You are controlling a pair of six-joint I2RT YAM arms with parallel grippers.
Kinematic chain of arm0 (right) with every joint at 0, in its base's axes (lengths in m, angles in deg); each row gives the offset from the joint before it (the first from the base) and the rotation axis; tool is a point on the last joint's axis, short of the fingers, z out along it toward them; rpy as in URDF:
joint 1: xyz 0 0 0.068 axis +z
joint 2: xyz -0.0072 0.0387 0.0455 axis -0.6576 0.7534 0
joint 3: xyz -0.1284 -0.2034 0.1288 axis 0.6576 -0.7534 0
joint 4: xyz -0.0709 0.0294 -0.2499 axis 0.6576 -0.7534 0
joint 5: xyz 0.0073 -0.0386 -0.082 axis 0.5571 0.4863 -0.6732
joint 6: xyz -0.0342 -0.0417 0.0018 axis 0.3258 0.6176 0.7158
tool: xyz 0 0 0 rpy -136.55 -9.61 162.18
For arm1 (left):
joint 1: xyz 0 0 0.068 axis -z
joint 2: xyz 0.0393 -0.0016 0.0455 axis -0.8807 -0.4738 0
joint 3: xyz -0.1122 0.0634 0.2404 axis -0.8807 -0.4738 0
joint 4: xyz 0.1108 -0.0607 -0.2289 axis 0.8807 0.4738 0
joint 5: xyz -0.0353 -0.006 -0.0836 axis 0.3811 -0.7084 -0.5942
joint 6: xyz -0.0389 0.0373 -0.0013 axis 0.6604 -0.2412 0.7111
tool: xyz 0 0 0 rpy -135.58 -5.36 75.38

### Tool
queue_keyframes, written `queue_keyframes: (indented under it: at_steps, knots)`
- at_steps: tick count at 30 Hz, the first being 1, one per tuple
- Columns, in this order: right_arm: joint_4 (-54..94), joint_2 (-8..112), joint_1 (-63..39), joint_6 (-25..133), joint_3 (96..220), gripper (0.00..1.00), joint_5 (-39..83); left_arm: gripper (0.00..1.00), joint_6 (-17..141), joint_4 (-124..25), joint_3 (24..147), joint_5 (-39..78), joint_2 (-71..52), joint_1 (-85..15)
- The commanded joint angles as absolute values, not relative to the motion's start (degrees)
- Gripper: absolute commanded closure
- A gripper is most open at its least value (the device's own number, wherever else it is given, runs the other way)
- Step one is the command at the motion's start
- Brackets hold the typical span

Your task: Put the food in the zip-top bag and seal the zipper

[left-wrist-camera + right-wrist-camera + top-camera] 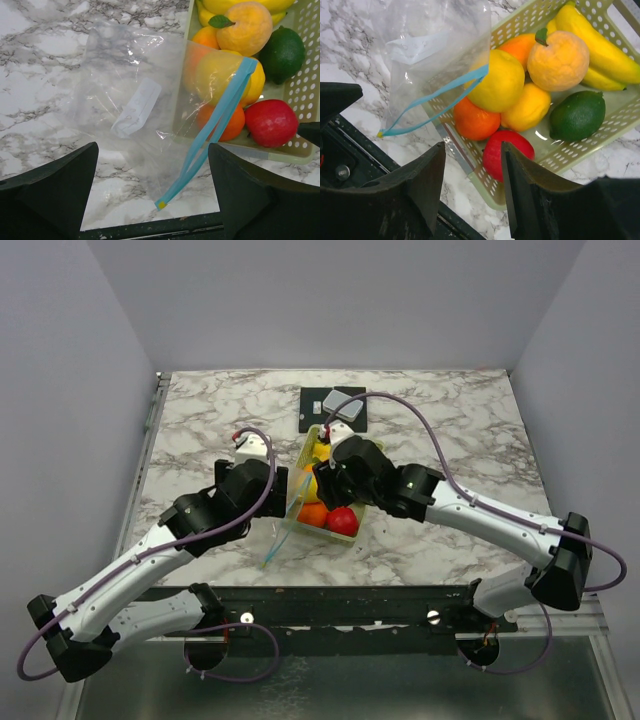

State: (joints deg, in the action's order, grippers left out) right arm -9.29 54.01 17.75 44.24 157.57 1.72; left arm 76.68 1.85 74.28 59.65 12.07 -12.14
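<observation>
Two arms meet over a white table (450,420) with grey marble veins; plain pale grey walls (330,300) stand on three sides of it. The left gripper (152,150) hangs with its fingers wide apart and nothing between them. Directly below and ahead of it lies the clear bag (125,85), flat and wrinkled on the marble, with a white label (137,106) on it. The blue zipper strip (215,120) begins near the tips of this gripper, where a small yellow knob (161,204) ends it, and runs up to the gripper's right. There the mouth of the bag lies over a corner of the pale green basket (615,125). The right gripper (472,147) stands about half open and also holds nothing. It is above the near corner of the basket, and the red apple (495,155) shows through the gap of its fingers. All the fruit lies in the basket: ahead of the right gripper are oranges (475,120), lemons (502,82), a fuzzy peach (557,60), a dark green lime (577,115) and, at the far wall, a banana (600,40). Beyond the basket a dark square mat (315,415) with a grey piece (343,405) lies on the table.
</observation>
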Motion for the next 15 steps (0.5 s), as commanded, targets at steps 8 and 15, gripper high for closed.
queue_keyframes:
  at_steps: [8, 15]
  knots:
    - [-10.3, 45.1, 18.1, 34.6, 150.7, 0.44, -1.2, 0.14, 83.2, 2.3, 70.5, 56.5, 10.0, -12.0]
    - [-10.5, 42.4, 18.1, 32.6, 147.9, 0.43, -1.6, 0.18, 86.6, 2.6, 69.5, 56.8, 7.0, -11.7]
